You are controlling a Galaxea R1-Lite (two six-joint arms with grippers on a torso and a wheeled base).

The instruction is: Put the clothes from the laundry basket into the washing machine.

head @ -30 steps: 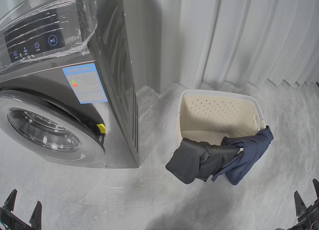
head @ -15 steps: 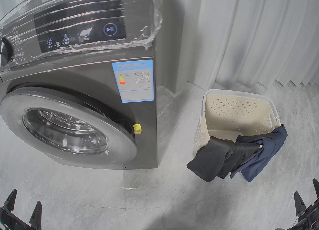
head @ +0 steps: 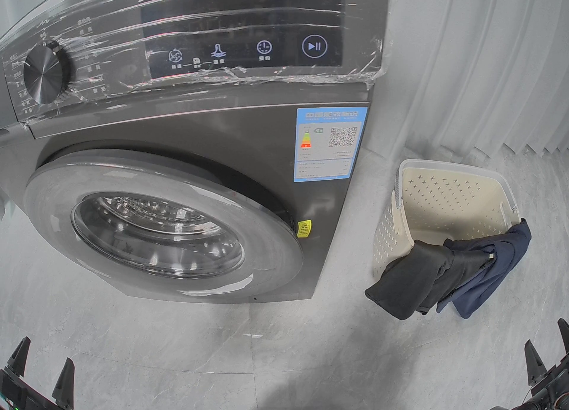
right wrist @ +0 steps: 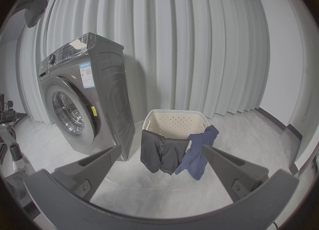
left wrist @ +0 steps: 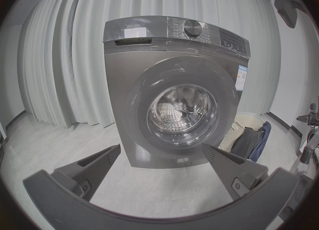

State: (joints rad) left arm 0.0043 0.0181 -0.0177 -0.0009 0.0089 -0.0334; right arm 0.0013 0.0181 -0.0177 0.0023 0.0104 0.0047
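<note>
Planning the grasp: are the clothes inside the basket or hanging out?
Hanging out: the clothes drape over the near rim of the basket.

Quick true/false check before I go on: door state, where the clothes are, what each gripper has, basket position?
1. The washing machine door is open. False: it is shut.
2. A black garment and a navy garment hang over the laundry basket rim. True.
3. The left gripper holds the navy garment. False: it is open and empty.
4. The right gripper is open and empty. True.
5. The laundry basket stands on the robot's left of the washing machine. False: it stands on the right.
</note>
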